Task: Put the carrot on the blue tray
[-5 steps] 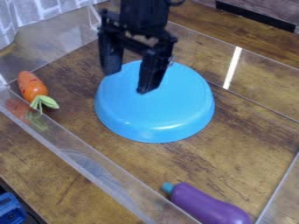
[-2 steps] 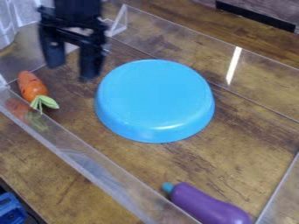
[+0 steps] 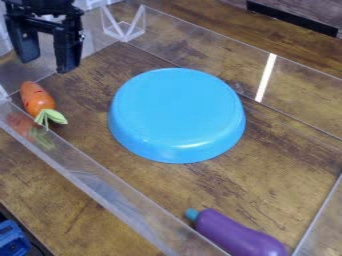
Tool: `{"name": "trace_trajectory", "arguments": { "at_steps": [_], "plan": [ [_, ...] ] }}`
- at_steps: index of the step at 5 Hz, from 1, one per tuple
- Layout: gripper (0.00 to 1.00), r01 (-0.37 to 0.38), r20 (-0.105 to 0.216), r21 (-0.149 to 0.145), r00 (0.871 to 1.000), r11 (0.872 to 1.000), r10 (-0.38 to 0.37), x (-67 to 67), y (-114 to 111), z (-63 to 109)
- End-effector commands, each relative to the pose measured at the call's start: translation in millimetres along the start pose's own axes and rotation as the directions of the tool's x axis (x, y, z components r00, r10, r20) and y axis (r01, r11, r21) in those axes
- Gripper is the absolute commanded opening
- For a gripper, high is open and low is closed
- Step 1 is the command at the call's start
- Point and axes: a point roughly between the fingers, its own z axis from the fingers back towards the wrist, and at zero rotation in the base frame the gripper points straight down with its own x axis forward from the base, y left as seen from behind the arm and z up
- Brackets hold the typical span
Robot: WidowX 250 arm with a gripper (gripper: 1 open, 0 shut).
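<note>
You see the carrot [image 3: 38, 99] at the left edge of the frame: small, orange, lying flat on the wooden surface, its light green leafy top pointing to the lower right. The blue tray [image 3: 177, 114] is a large round bright blue dish in the middle of the frame, near the carrot but apart from it.

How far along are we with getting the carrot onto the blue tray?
Nothing is placed yet: the small orange toy carrot lies on the wooden table, left of the round blue plastic tray. The open end effector hangs above the carrot, holding nothing. Grasping, carrying and placing remain.
</note>
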Motion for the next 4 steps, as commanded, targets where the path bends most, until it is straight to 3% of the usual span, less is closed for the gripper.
{"name": "trace_trajectory", "arguments": {
  "at_steps": [1, 3, 4],
  "plan": [
    [1.00, 0.005, 0.041, 0.012, 0.999, 1.000, -0.006, -1.3, -12.9, 9.5],
    [1.00, -0.120, 0.041, -0.001, 0.992, 0.993, 0.120, 5.0, -25.1, 11.2],
    [1.00, -0.183, 0.039, -0.008, 0.982, 0.983, 0.184, 1.2, -20.0, -0.6]
  ]
}}
